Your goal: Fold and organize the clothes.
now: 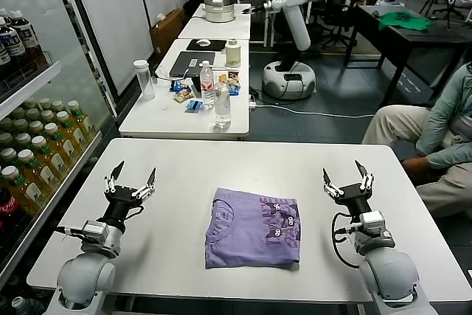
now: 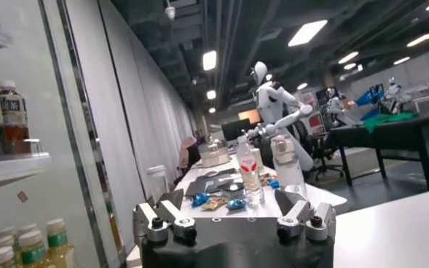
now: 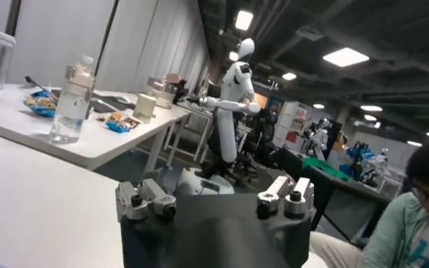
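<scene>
At lower left of the head view, the left gripper (image 1: pixel 131 179) is hovering over the white table (image 1: pixel 177 175) with its fingers spread apart, gripping nothing; at lower centre the lavender T-shirt (image 1: pixel 253 229) is lying folded on the table, well apart from both tools; at lower right the right gripper (image 1: pixel 345 177) is likewise pointing up, fingers spread and empty

A lavender-purple T-shirt (image 1: pixel 253 228) with a row of small white printed marks lies on the white table (image 1: pixel 177 182). The left gripper (image 1: pixel 130 178) at 9 o'clock and the right gripper (image 1: pixel 345 177) at 3 o'clock are black with silver fittings.
</scene>
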